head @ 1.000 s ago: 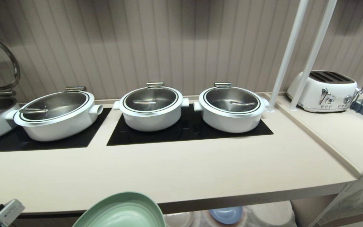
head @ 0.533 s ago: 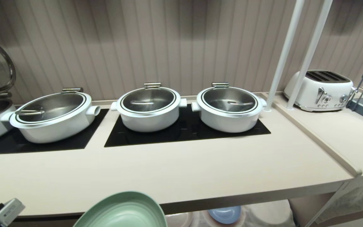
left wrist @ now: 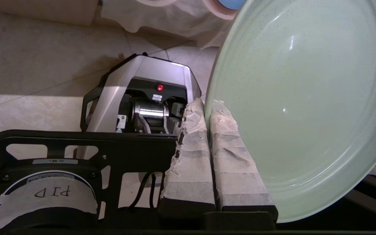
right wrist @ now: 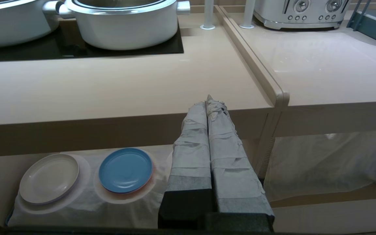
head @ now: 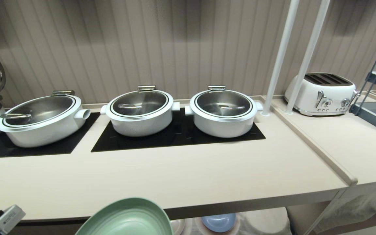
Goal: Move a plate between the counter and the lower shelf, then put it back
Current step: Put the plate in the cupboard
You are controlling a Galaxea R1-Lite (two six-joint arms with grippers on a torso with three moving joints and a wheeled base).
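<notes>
Now the left gripper jaws clench the plate rim, holding it tilted before the surface; right gripper jaws are closed, empty.

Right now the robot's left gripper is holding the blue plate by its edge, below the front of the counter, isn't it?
Not quite: the plate pinched in the left gripper is mint-green, not blue, as the left wrist view shows. The blue plate lies on a larger pinkish plate on the lower shelf, seen in the right wrist view. The rest is right: it is gripped by its edge, below the counter front.
</notes>
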